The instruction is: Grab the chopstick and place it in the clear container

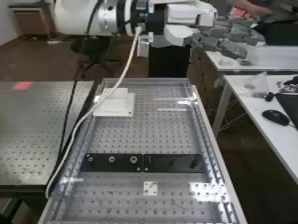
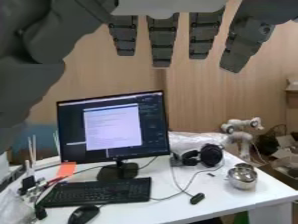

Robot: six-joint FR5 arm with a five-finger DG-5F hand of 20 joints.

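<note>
Grey metal first, in the high view: at left, a perforated table [image 1: 43,135] with a red patch [image 1: 22,86] near its far edge. Next, coming in from the upper left, the white arm [image 1: 73,17], with a pale cable [image 1: 120,82] looping down over the bench [image 1: 179,135]. On its perforated top, a white block [image 1: 114,103] toward the far end, then two black strips [image 1: 110,162] end to end across the width, and a small white plate [image 1: 150,188] nearer the camera. Farther right, raised past the bench's far end, the dark grey hand [image 1: 223,37] – fingers [image 2: 163,40] straight and spread, with gaps between them, pinching nothing. At far right, a black mouse [image 1: 275,117] on a white desk [image 1: 246,92]. In the wrist view, beyond the hand: thin pale sticks [image 2: 32,150] standing upright near a monitor [image 2: 113,130], an orange note [image 2: 66,170], a black keyboard [image 2: 96,192], dark headphones [image 2: 211,155] and a shiny metal pot [image 2: 242,176]. Chopstick and clear container – impossible to pick out with certainty, so no telling where.
</note>
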